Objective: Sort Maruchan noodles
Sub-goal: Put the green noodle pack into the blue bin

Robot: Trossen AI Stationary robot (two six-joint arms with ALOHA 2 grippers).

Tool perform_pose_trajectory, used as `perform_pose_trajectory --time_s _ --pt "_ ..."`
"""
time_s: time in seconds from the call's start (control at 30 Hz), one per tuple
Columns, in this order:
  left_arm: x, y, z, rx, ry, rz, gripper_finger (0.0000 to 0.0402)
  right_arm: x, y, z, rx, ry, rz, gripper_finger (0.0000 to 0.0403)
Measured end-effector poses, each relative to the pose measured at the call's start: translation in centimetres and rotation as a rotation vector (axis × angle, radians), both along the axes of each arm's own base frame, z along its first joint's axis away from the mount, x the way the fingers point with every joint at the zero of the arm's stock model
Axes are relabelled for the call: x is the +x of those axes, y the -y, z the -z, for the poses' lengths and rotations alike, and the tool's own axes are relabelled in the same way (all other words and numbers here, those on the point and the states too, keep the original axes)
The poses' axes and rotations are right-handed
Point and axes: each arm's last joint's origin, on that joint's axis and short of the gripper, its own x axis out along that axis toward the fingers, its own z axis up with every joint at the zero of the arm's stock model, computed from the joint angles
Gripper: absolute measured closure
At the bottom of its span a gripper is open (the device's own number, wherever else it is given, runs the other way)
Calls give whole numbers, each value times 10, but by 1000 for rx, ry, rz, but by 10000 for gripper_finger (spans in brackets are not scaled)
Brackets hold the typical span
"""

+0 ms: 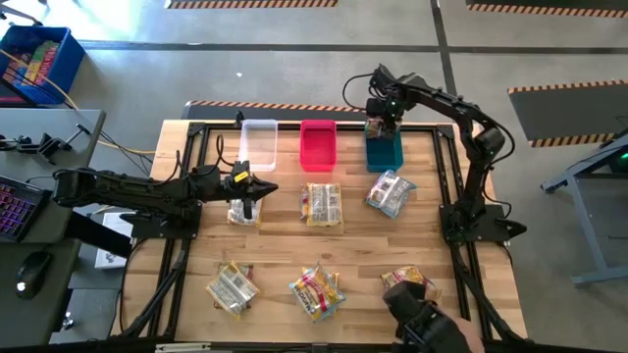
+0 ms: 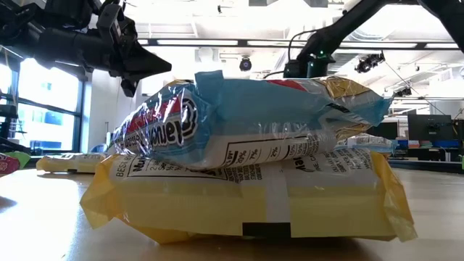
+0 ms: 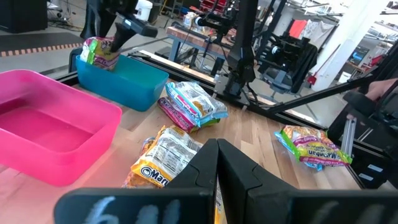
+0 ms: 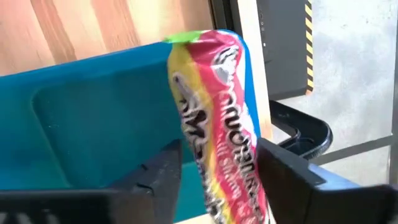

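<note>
I am holding a crinkly pink, yellow and green noodle packet in my right gripper, one dark finger on each flat side. The packet is shiny and soft, and it is hanging over the back end of the teal bin, a smooth plastic box with rounded corners. Beside it are sitting a pink-red bin and a clear bin, both the same box shape.

My left gripper is pinched shut with nothing in it, hovering above a packet on the pale wooden table.

More flat, wrinkly packets are lying about: a yellow pile in the middle, a silvery-blue pile near the teal bin, and three piles along the near edge. A person's hand holding a black device is showing at the near edge of the table.
</note>
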Motion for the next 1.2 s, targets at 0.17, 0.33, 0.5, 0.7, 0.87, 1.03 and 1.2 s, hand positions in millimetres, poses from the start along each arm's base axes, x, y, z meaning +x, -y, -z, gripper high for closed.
perform_pose_trajectory --time_s 0.17,0.33,0.5,0.7,0.87,1.03,1.2 --pt "0 0 0 -7 1 -1 401 1 2 5 27 20 -8 328" --pt "0 0 0 -8 1 -1 401 1 4 5 19 34 -15 388" --pt "0 0 0 -14 2 -2 401 2 4 5 22 47 -25 395" --pt "0 0 0 -16 3 -2 401 3 5 5 32 72 -9 358" --pt "0 0 1 -18 -10 -2 401 4 6 5 27 84 14 293" --pt "0 0 2 -18 -21 -2 401 3 7 5 4 64 29 241" --pt "0 0 2 6 -25 1 401 2 5 3 0 53 31 228"
